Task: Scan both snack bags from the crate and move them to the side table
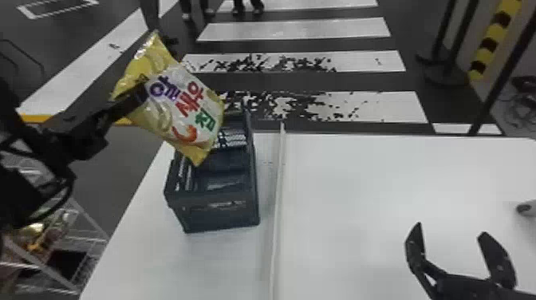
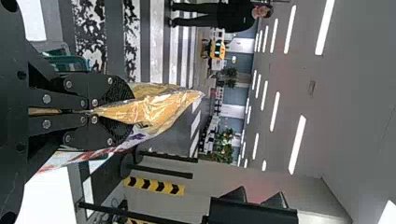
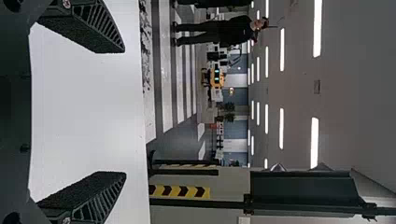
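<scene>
Snack bag (image 1: 175, 105) hangs at ten o'clock in the head view, clenched in the left gripper (image 1: 140, 91), the crate (image 1: 219, 198) at its five o'clock. Right gripper (image 1: 450, 230), at four o'clock, has fingers spread wide.

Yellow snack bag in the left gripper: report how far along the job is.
Looks done: the yellow snack bag is out of the crate. In hand: the left gripper has it pinched, held up above the crate's level. Left: setting it down on the side table. Whether it has been scanned, and how the second bag stands, I cannot tell.
</scene>
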### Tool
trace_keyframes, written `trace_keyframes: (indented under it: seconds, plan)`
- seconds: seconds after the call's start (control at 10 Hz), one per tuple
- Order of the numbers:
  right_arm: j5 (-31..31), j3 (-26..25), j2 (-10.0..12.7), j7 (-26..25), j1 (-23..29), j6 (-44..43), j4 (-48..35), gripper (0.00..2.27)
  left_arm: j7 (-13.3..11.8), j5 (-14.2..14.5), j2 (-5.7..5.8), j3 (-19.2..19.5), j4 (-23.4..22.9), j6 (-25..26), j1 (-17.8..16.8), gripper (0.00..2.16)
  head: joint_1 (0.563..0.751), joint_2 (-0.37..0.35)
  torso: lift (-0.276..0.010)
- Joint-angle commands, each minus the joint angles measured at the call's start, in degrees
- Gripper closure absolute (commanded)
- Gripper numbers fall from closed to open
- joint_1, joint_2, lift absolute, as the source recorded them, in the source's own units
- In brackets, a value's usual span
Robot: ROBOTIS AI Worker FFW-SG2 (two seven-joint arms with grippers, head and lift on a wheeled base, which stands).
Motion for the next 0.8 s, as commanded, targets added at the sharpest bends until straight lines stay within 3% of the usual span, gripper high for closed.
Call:
trace_keyframes:
  seconds: [0.0, 0.4, 0.5, 0.7]
  plan:
    - [0.02, 0.26, 0.01, 0.09, -0.15, 0.35, -0.15, 0.05, -0.03, 0.66, 0.4, 0.56, -0.24, 0.79, 0.54, 2.14, 0.695, 0.16, -0.099]
    - [0.28, 0.61, 0.01, 0.09, 0.12, 1.05, -0.5, 0.05, -0.11, 0.92, 0.57, 0.21, 0.55, 1.32, 2.65, 2.14, 0.695, 0.173, -0.099]
    - [0.37, 0.61, -0.08, 0.0, 0.29, 1.23, -0.94, 0.05, -0.99, 3.12, -0.39, 0.29, 1.87, 1.32, 3.0, 2.14, 0.695, 0.173, -0.099]
    - [0.98, 0.61, -0.08, 0.09, 0.38, 2.81, -1.9, 0.05, -2.84, 8.39, -3.38, 1.88, 5.83, 0.97, 3.71, 2.14, 0.695, 0.168, -0.099]
